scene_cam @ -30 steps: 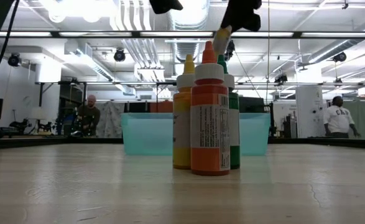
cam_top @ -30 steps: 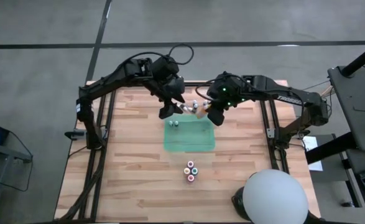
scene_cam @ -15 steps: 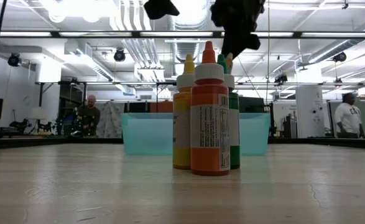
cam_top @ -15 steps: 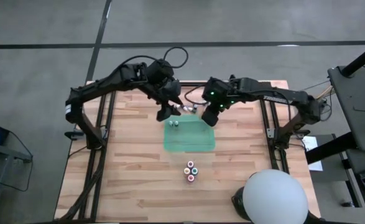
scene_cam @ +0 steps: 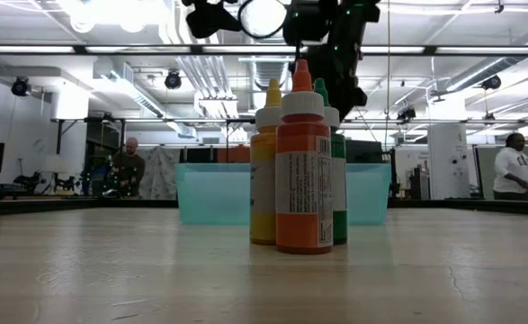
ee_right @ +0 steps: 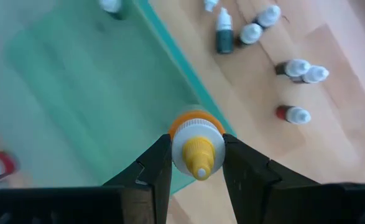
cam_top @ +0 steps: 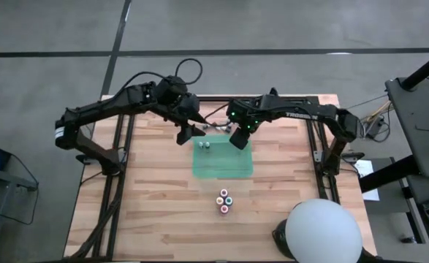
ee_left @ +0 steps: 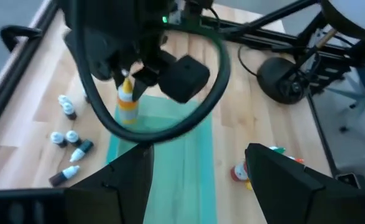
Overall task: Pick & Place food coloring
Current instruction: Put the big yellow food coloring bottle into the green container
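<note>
My right gripper [cam_top: 238, 139] hangs over the far edge of the green tray [cam_top: 223, 164], shut on the yellow-orange dropper bottle [ee_left: 127, 106]. My left gripper [cam_top: 183, 134] is open and holds nothing, hovering just off the tray's far left corner. Two tiny bottles [cam_top: 205, 145] stand in the tray. Several more pale-capped ones [ee_right: 297, 70] lie or stand on the wood beyond its far edge. A cluster of taller colour-topped bottles [cam_top: 224, 201] stands on its bases near the table's near edge; it fills the front of the low view [scene_cam: 302, 171]. My right gripper pinches the dropper bottle between its two fingers at the white collar [ee_right: 181, 144], just under the yellow tip. The fingers [ee_right: 154, 168] come from above, pointing down. The bottle hangs upright below them, lifted clear above the tray.
Black side rails [cam_top: 123, 139] run along the table's left and right. Bare wood lies to the left and right of the tray. A white dome [cam_top: 322, 232] sits at the near right corner. People stand in the room beyond the table.
Both grippers have moved toward the table's left. My right gripper, still shut on the dropper bottle, went from the tray's far right corner to over its far edge and came lower. My left gripper stayed close to the tray's far left corner.
</note>
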Available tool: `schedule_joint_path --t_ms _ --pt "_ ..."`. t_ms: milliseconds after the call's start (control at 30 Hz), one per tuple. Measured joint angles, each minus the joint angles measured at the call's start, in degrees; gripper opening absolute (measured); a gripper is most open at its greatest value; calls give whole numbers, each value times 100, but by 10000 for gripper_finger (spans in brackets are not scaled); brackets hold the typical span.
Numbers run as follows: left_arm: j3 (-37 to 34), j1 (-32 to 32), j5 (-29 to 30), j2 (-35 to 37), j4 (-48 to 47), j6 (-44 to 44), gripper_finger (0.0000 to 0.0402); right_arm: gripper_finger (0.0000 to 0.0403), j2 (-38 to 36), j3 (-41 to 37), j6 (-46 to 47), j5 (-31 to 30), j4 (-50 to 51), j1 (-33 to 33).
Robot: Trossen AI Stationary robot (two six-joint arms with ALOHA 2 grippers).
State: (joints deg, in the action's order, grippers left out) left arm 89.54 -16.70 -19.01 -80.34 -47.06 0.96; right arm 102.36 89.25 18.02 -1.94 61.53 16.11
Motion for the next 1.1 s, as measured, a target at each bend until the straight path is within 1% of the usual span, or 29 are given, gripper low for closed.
schedule_joint_path --t_ms 200,533,900,1100 --pt "-229 -10 119 186 10 -84 224 111 57 -236 0 -109 -27 12" --pt "-237 -11 122 180 47 -87 224 111 -13 -683 0 -109 -451 18" --pt "-237 -12 121 177 40 -93 224 111 -15 -942 102 -107 -817 18" --pt "-237 -12 120 175 36 -95 224 111 -15 -1042 129 -105 -840 18"
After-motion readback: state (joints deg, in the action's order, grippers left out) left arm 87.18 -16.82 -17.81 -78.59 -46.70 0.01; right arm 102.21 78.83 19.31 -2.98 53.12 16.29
